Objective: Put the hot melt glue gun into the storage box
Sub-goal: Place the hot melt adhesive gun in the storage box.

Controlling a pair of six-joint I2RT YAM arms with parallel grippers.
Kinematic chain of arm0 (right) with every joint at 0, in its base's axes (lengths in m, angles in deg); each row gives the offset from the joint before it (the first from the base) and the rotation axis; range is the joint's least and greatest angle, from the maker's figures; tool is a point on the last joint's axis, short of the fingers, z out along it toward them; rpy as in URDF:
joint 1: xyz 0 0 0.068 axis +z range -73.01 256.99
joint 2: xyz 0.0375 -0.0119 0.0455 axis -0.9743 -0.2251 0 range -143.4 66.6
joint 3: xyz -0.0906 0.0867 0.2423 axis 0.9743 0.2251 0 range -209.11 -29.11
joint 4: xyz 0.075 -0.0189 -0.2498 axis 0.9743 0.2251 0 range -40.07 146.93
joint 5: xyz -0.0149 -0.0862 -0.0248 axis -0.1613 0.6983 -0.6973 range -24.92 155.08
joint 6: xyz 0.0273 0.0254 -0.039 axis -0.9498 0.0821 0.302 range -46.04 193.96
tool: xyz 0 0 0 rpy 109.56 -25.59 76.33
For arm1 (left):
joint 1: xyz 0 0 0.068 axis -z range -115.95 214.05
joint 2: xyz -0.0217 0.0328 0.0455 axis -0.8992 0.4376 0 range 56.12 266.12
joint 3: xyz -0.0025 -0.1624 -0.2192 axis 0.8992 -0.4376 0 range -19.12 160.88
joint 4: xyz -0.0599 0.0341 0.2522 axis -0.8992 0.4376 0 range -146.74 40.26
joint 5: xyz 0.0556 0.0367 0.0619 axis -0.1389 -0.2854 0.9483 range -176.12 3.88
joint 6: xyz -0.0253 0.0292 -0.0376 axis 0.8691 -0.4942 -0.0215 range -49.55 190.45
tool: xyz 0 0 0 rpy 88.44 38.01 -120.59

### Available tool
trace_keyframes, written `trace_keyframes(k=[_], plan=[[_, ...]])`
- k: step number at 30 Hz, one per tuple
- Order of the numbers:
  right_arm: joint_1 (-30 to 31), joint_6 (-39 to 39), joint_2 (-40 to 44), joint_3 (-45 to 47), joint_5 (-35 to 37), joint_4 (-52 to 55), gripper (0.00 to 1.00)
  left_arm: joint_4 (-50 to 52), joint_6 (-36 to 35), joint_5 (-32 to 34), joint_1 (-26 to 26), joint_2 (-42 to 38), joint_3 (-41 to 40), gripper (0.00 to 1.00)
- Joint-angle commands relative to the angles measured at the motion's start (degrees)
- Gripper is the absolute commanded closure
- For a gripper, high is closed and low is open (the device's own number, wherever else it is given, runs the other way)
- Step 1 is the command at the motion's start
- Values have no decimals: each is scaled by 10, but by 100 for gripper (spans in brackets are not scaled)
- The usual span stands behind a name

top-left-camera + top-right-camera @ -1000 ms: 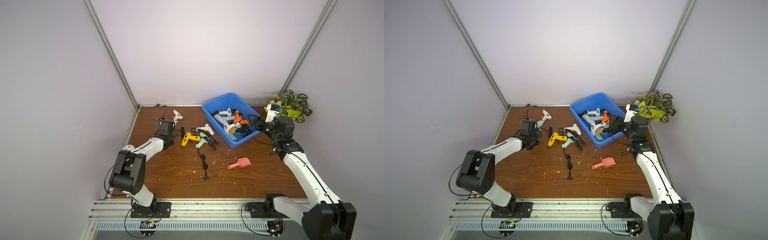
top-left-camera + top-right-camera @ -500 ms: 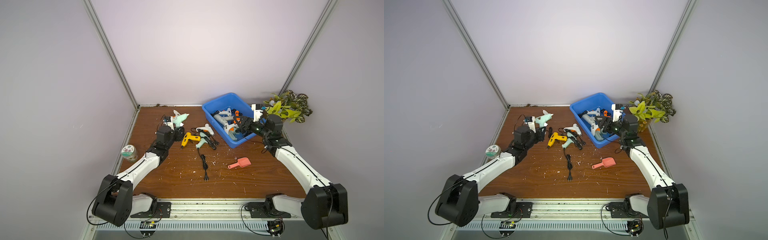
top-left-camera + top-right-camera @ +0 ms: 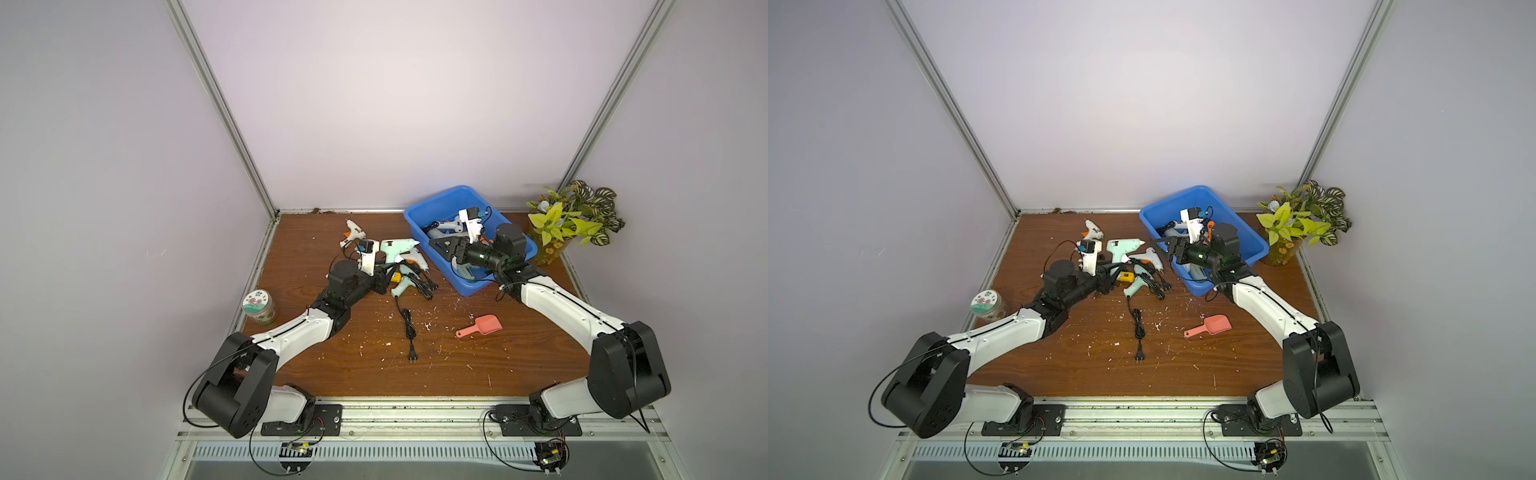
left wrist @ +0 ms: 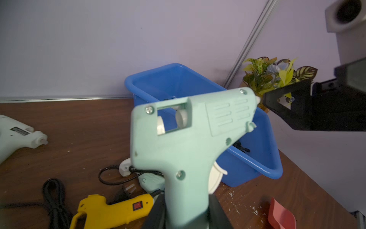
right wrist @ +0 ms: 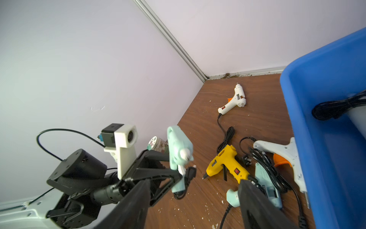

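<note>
1 pale mint-green glue gun (image 4: 188, 138) stands upright, clamped in left pincer (image 4: 187, 214); right pincer (image 5: 195, 183) gapes empty.

Left gripper (image 5: 174, 166) clamps pale mint plastic glue gun (image 5: 179, 148); yellow plastic glue gun (image 5: 225, 164) lies near bright blue tub (image 5: 316, 138).

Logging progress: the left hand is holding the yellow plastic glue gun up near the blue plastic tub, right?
No. The left hand holds the mint-green plastic glue gun, not the yellow plastic glue gun, near the blue plastic tub, per the left wrist view.
</note>
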Motion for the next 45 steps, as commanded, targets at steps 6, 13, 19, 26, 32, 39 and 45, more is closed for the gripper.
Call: trace_keyframes(k=[6,13,19,26,32,39,45], plan=[[14,18,-23,-47,-10,-5,23,-25,-26,-47,43,46,64,100],[14,35,-37,-50,3,20,25,-27,-24,-54,48,51,70,100],[21,-12,-69,-46,-57,-55,38,-28,-20,-60,49,57,74,100],[25,-59,-91,-38,-92,-122,49,-31,-11,-59,49,65,77,100],[28,-70,-99,-31,-97,-135,60,-32,1,-52,49,69,80,100],[28,-70,-101,-34,-90,-128,81,-34,12,-51,49,63,81,94],[28,-65,-95,-41,-75,-113,98,-41,22,-50,49,60,80,82]])
